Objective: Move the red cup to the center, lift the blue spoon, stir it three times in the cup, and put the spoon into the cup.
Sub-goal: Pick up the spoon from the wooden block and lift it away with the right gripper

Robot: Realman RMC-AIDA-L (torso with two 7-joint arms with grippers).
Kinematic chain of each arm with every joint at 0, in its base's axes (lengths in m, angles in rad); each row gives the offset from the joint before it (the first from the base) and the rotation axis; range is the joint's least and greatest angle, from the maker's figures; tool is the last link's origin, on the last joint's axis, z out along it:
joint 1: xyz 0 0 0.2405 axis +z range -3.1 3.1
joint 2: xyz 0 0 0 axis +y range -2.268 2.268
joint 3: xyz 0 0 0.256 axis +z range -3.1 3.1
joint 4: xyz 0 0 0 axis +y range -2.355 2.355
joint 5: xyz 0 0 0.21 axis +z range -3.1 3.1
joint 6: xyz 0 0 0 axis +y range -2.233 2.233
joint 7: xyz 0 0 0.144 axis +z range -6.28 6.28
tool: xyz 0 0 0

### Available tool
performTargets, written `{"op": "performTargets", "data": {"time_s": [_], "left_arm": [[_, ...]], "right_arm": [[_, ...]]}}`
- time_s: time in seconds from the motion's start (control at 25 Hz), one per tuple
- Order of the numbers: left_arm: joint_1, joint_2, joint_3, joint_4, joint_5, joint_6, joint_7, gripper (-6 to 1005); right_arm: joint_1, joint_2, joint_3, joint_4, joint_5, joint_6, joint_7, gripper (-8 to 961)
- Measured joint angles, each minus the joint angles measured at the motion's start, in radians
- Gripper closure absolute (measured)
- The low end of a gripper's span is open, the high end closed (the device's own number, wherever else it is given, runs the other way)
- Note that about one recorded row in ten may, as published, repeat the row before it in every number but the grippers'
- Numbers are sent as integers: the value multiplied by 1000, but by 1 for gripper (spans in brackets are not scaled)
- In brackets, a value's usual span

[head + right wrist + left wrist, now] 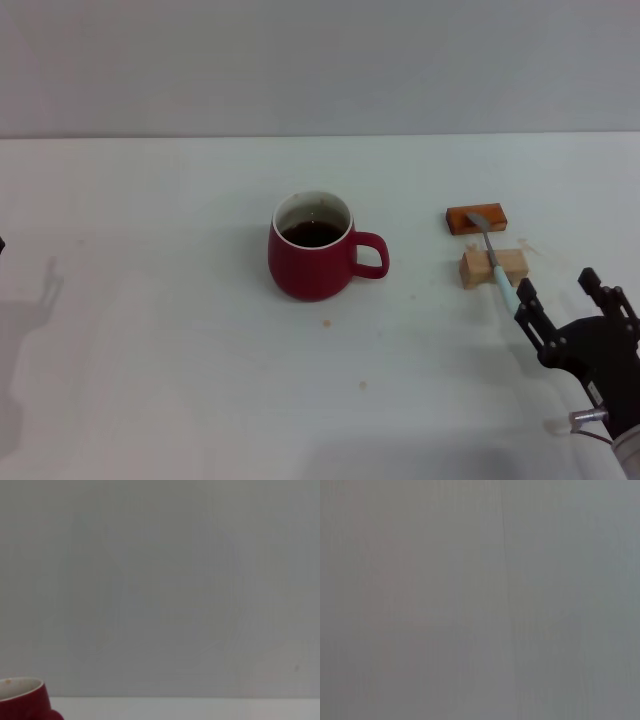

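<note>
The red cup (312, 250) stands near the middle of the white table (150, 350), its handle pointing right and dark liquid inside. Its rim also shows in the right wrist view (22, 699). The blue spoon (499, 275) lies right of the cup, its metal bowl on an orange-brown block (476, 217) and its handle across a tan wooden block (492, 266). My right gripper (558, 284) is open and empty, just in front of and to the right of the spoon's handle end. My left gripper is out of view.
The table's far edge meets a grey wall (320, 60). A few small brown specks (326, 323) lie in front of the cup. An arm's shadow (30, 330) falls on the table's left side. The left wrist view shows only a plain grey surface.
</note>
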Motion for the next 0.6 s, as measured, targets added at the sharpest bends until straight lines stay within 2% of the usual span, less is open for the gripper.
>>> {"op": "performTargets", "data": {"time_s": [0.6], "left_arm": [[0,0,14,-2,0,6,0,142]], "right_arm": [[37,-2,0,-4,-1,96,35,344]]}}
